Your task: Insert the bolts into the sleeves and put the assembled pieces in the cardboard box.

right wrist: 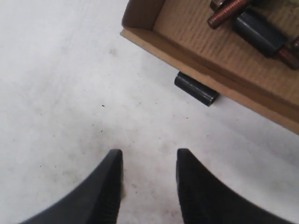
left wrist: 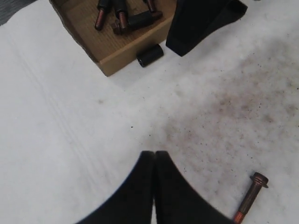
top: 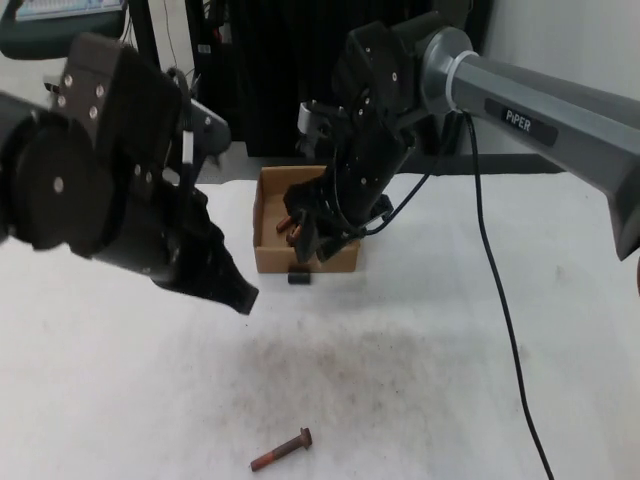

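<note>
Sleeve pickup looks to be the step in hand. A short black cylindrical sleeve (right wrist: 196, 88) lies on its side on the white-covered bench (top: 420, 380), just beside the front wall of the small brown cardboard box (right wrist: 201, 58); whether it touches the wall cannot be told. The box is set toward the far edge of the bench.

The right gripper (right wrist: 149, 154) is held released, its two dark fingers parted, above bare cloth near the sleeve. For a clean grasp the jaws are best brought down across the sleeve's round side and kept off the box wall, since the sleeve is likely to roll if nudged.

A copper-coloured flanged bolt (top: 282, 452) lies well apart from the sleeve, near the front edge of the bench. The left gripper (left wrist: 154, 154) is clenched on nothing, and would have to be opened before that bolt is taken.

Assembled bolts in sleeves (left wrist: 122, 16) are seen plainly inside the box from the left wrist view, whereas in the high view they are largely covered by the right arm. How far the bolt lies from the box is laid out best in the high view, and the sleeve's closeness to the box wall in the right wrist view.
</note>
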